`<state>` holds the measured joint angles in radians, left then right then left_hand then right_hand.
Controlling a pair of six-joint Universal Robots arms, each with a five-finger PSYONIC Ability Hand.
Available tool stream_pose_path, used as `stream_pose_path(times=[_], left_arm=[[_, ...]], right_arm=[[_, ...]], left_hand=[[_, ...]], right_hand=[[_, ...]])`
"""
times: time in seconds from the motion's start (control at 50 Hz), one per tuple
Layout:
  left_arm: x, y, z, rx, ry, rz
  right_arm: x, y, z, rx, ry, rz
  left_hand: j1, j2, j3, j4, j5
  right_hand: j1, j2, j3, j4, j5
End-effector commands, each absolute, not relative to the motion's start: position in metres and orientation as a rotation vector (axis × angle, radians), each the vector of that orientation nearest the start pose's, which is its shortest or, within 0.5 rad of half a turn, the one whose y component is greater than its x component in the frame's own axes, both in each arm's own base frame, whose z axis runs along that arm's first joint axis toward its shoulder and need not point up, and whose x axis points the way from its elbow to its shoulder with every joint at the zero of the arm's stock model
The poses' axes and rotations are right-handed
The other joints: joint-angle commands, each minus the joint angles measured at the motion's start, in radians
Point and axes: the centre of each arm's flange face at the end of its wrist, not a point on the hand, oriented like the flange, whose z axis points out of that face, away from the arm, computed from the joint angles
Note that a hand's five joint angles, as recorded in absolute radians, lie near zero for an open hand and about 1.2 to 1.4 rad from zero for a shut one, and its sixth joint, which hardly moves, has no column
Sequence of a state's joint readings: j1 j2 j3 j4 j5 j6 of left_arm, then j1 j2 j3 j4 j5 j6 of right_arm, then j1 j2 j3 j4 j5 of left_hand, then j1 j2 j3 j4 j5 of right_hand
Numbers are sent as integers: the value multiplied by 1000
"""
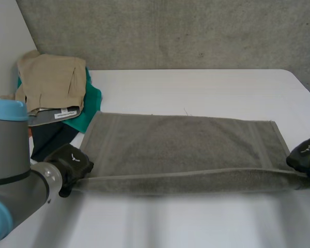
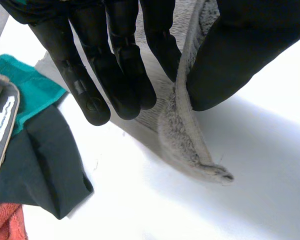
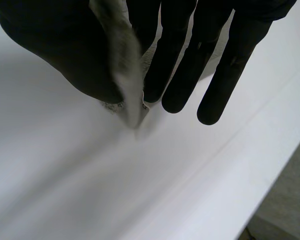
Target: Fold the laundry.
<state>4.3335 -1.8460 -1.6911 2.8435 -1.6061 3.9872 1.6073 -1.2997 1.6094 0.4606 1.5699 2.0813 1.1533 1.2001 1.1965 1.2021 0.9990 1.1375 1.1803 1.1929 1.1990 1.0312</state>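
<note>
The towel [image 1: 181,150], grey-olive terry with a woven band near each short end, lies spread lengthwise on the white worktop [image 1: 196,88]. It is just beside the heap of clothes [image 1: 54,82], and its far corner on that side touches the heap's teal garment [image 1: 90,111]. Its near long edge is stretched taut as a narrow ridge, seemingly raised a little. The left hand [image 1: 70,163] pinches the near corner beside the heap between thumb and fingers [image 2: 115,75]. The right hand [image 1: 306,155] pinches the near corner farthest from the heap.
</note>
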Motion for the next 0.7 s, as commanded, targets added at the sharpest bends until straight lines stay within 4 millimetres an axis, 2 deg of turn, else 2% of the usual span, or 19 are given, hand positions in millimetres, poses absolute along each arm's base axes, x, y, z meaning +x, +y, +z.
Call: stream_pose_path(times=[0.02,0.04,0.1,0.12,0.2,0.28,0.36,0.38,0.48,0.5,0.52,0.54,0.56,0.64,0.7], left_arm=[[-243,-245,182,1486,2081,-1396],[-253,-262,181,1461,2034,-1473],[-269,-285,179,1429,1959,-1585],[-278,-300,176,1401,1909,-1653],[-295,-340,169,1315,1777,-1811],[-311,-370,164,1243,1654,-1946],[-325,-396,155,1214,1571,-2046],[-327,-399,153,1219,1564,-2055],[-338,-406,138,1266,1543,-2113],[-340,-405,135,1265,1549,-2135],[-342,-404,135,1259,1551,-2148],[-345,-402,134,1253,1550,-2164],[-347,-400,135,1248,1539,-2180],[-347,-395,131,1179,1550,-2206],[-340,-392,141,1101,1548,-2203]], right_arm=[[137,-302,201,-1603,2823,-1513],[139,-310,197,-1561,2823,-1541],[149,-337,187,-1422,2784,-1666],[153,-342,184,-1400,2773,-1688],[171,-365,173,-1369,2704,-1800],[175,-391,161,-1345,2693,-1908],[175,-415,158,-1285,2694,-2053],[176,-425,157,-1264,2681,-2116],[185,-439,153,-1233,2616,-2243],[186,-441,153,-1218,2611,-2260],[186,-442,153,-1210,2610,-2270],[189,-442,150,-1209,2603,-2280],[190,-441,151,-1205,2601,-2285],[193,-432,157,-1156,2589,-2275],[187,-422,172,-1050,2583,-2269]], left_hand=[[243,196,200,194,223],[243,196,200,194,223],[243,196,200,194,223],[243,196,200,194,223],[243,196,200,194,223],[243,196,200,194,223],[243,196,200,194,223],[243,196,200,194,223],[243,196,200,194,223],[-73,-120,-117,-122,-94],[-579,-626,-623,-628,-600],[-979,-1026,-1022,-1028,-999],[-921,-967,-964,-969,-941],[-975,-1022,-1018,-1024,-995],[-979,-1026,-1022,-1028,-999]], right_hand=[[259,216,203,197,191],[259,216,203,197,191],[259,216,203,197,191],[259,216,203,197,191],[259,216,203,197,191],[259,216,203,197,191],[259,216,203,197,191],[259,216,203,197,191],[259,216,203,197,191],[4,-39,-51,-57,-64],[-455,-498,-510,-516,-523],[-963,-1006,-1018,-1024,-1031],[-963,-1006,-1018,-1024,-1031],[-963,-1006,-1018,-1024,-1031],[-963,-1006,-1018,-1024,-1031]])
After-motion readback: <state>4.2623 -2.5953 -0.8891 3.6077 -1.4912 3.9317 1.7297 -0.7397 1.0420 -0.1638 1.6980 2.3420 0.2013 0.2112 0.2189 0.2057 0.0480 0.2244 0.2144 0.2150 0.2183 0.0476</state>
